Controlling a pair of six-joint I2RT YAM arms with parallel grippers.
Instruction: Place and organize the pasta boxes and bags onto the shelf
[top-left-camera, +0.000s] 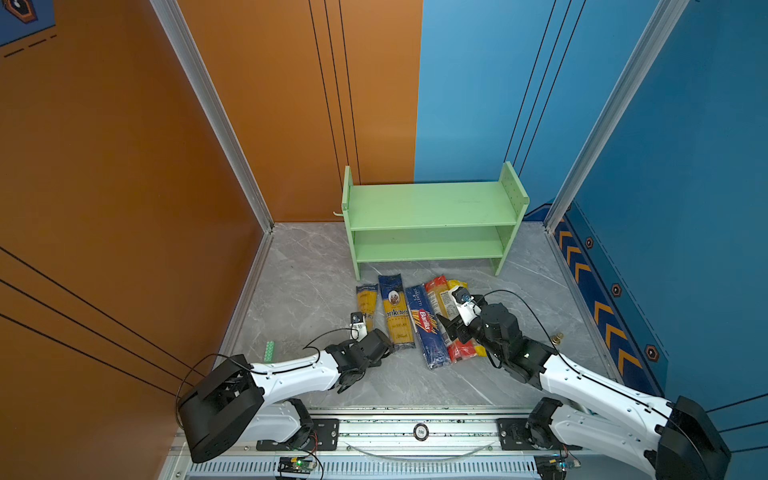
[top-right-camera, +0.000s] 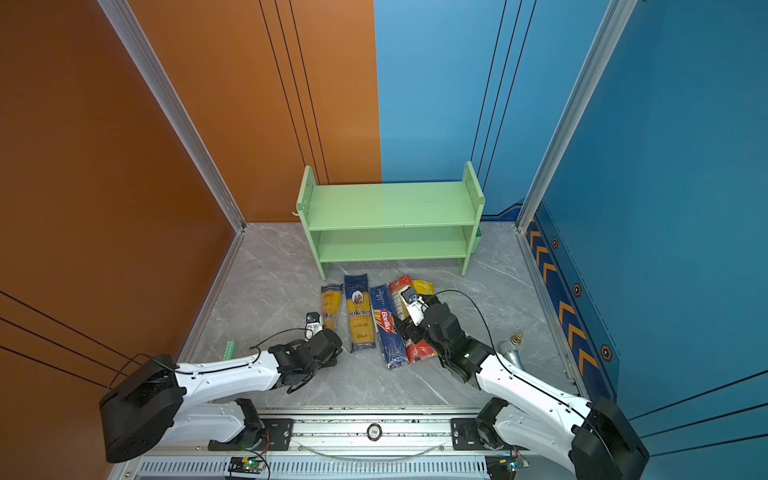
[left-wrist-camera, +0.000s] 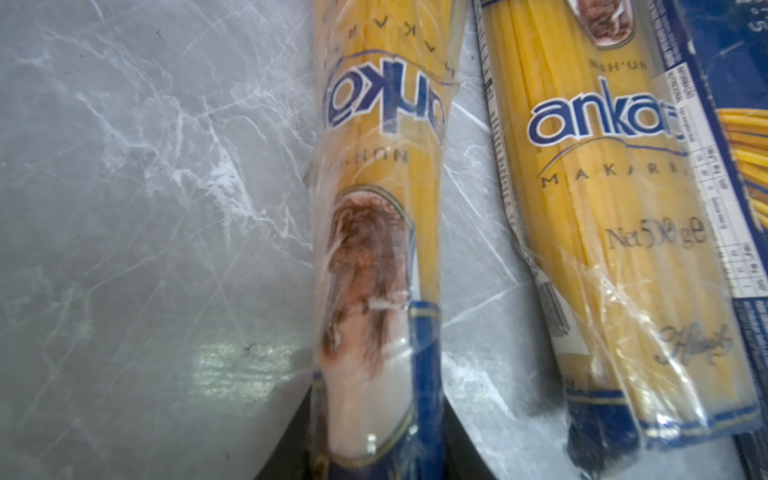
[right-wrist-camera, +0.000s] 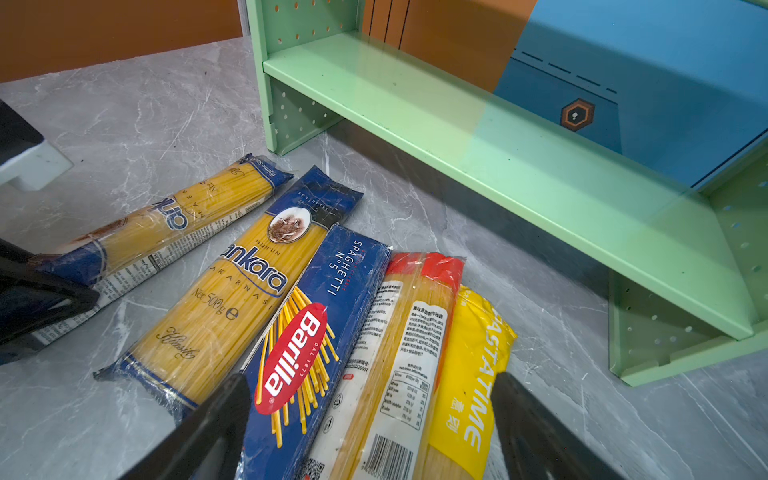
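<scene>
At the left, our left pincer is clenched on the near end of the outermost navy-and-yellow clear-plastic Ankara spaghetti packet, which lies on the grey marble-patterned counter. Just beside it lie a second Ankara packet, a navy Barilla spaghetti packet, a red-ended clear packet and a yellow-ended packet, the last three touching. Our right pincer hangs released above those three, fingers wide apart. All five packets lie in front of the light green two-tier wooden shelf.
</scene>
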